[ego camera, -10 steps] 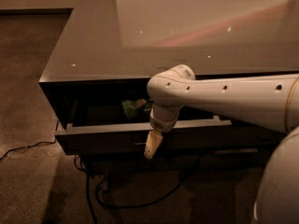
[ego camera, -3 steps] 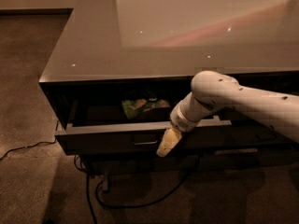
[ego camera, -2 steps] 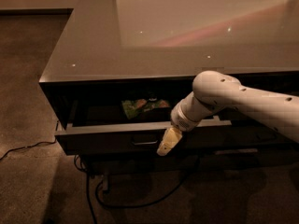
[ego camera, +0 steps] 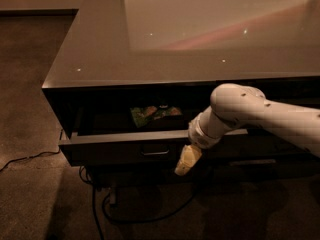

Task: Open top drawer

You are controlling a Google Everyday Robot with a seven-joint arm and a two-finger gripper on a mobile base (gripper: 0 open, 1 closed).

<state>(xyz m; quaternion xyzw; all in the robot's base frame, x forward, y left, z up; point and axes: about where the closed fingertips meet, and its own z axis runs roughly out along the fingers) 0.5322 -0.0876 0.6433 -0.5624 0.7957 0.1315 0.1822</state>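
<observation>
The scene is dim, with a warm brown cast and visible grain. The glossy cabinet top (ego camera: 95,44) carries a broad pale reflection at the far right, crossed by a pinkish streak and dotted with small specks of glare. The inside of the top drawer (ego camera: 120,146) lies in deep shadow. The pale arm (ego camera: 270,116) is the brightest near thing. The gripper (ego camera: 187,160) glows yellowish just in front of the drawer front. Heavy shadow pools on the floor (ego camera: 30,199) beneath.

The drawer (ego camera: 110,149) juts out from under the counter (ego camera: 100,44), with a packet (ego camera: 152,112) in it toward the back. The gripper (ego camera: 186,161) hangs before the drawer's front, just right of its pull (ego camera: 155,152); cables (ego camera: 140,221) lie on the floor (ego camera: 30,199) below the drawer.
</observation>
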